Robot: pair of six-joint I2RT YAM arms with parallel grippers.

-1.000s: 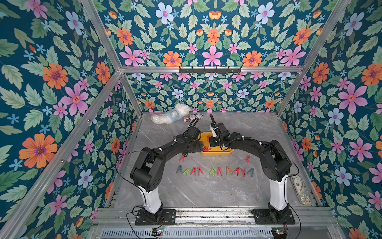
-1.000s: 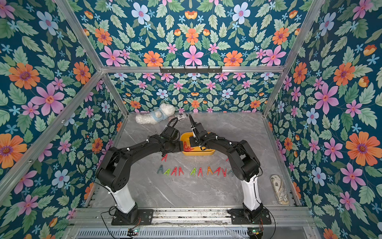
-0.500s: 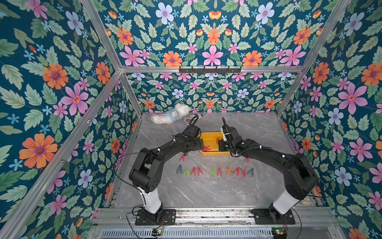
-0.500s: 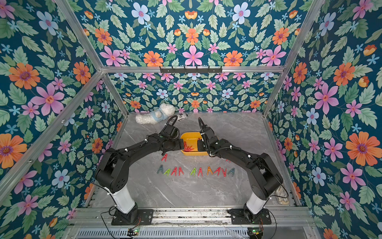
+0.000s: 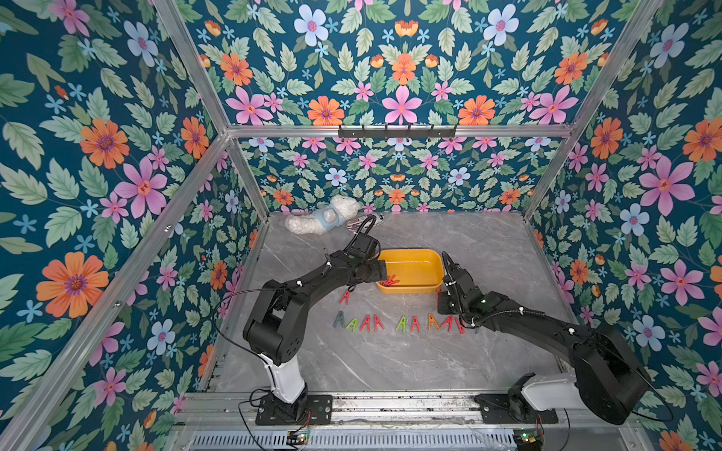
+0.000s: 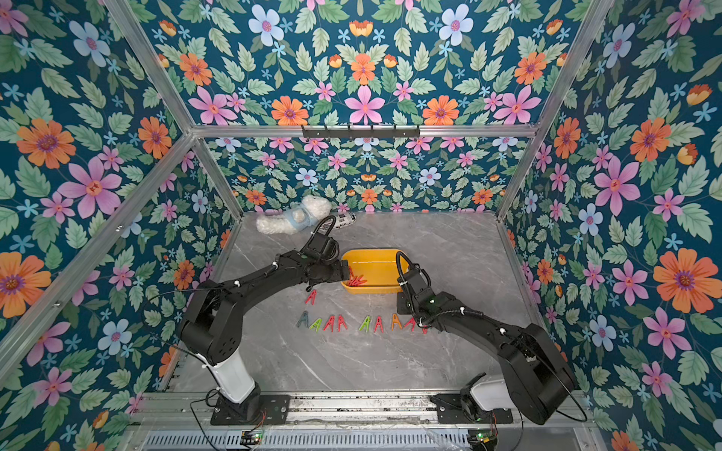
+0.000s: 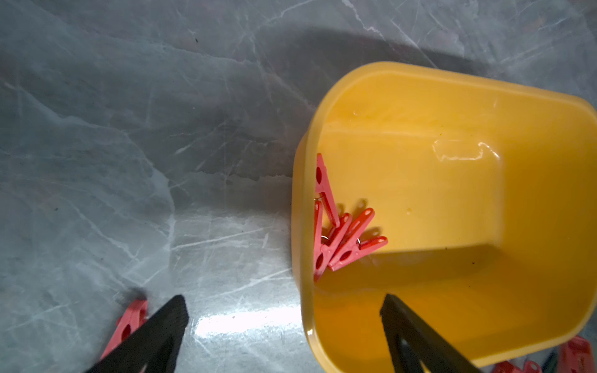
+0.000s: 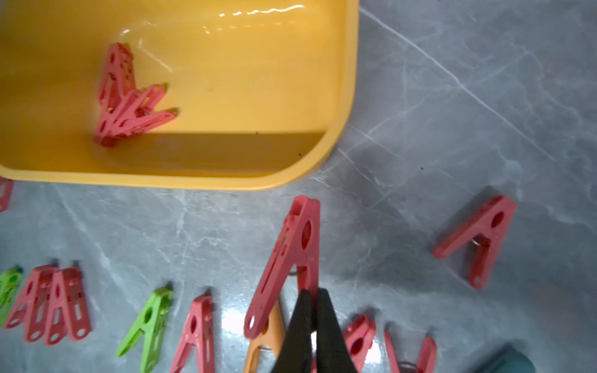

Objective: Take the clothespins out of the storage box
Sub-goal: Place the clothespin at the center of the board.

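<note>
right claw pinches clothespin; left claw wide, apparently over box

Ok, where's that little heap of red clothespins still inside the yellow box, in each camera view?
Top view: heap of red clothespins in the yellow box, front corner on the robot's left side.
Top view: same front corner.
Left wrist: mid-picture, lying against the box's wall.
Right wrist: inside the box, near a wall.
Shared landmark: the yellow box, seen in all four.
</note>
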